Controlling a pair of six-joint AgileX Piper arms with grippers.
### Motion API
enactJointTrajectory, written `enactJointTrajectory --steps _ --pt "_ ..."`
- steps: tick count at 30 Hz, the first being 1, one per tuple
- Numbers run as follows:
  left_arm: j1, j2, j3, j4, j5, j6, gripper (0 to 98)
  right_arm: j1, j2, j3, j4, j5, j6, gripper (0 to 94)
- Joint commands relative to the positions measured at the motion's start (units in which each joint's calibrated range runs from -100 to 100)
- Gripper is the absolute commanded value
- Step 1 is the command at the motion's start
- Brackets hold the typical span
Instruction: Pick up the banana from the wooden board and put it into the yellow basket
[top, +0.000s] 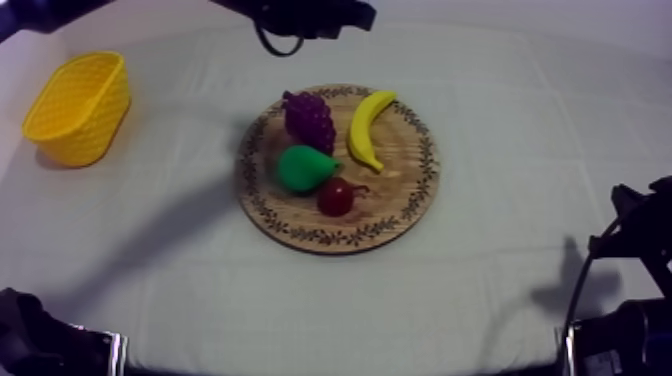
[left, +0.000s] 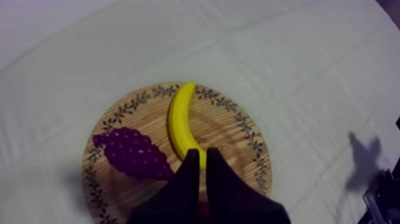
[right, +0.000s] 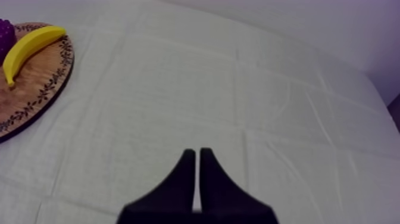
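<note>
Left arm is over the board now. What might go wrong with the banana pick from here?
1. The left gripper hovers at the banana's end with fingers together; descending like that would likely shove the fruit, not grasp it.
2. The grapes lie close beside the banana on the wooden board, so opened fingers may nudge them.
3. A grip at the tip may let the banana swing on the way to the yellow basket.

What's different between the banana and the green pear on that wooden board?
The banana is yellow, long and curved; the pear is green, short and plump. The banana lies apart by the rim; the pear sits close beside the grapes and small red fruit. Both rest on the wooden board.
</note>
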Motion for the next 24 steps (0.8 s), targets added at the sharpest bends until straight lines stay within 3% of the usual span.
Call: enactJointTrajectory --steps 1,4,7,12,15,19,24 --pt "-0.1 2.9 -1.1 0.27 0.0 0.5 4.3 0.0 0.0 0.0 0.0 0.0 0.0 0.6" --pt "-0.2 5.6 -1.9 0.46 -0.1 1.5 6.7 0.0 0.0 0.0 0.0 0.0 0.0 0.6" --pt "-0.3 7.8 -2.0 0.47 -0.3 2.1 15.7 0.0 0.0 0.0 0.0 0.0 0.0 0.6" --pt "-0.1 11.0 -1.8 0.43 -0.4 2.1 54.4 0.0 0.0 0.0 0.0 0.0 0.0 0.6" --pt "-0.3 12.8 -2.7 0.77 0.3 2.1 67.7 0.0 0.0 0.0 0.0 0.0 0.0 0.6" --pt "-0.6 15.8 -5.5 1.15 1.8 2.0 75.8 0.0 0.0 0.0 0.0 0.0 0.0 0.6" --pt "-0.7 20.7 -9.8 1.66 2.5 1.7 79.3 0.0 0.0 0.0 0.0 0.0 0.0 0.6"
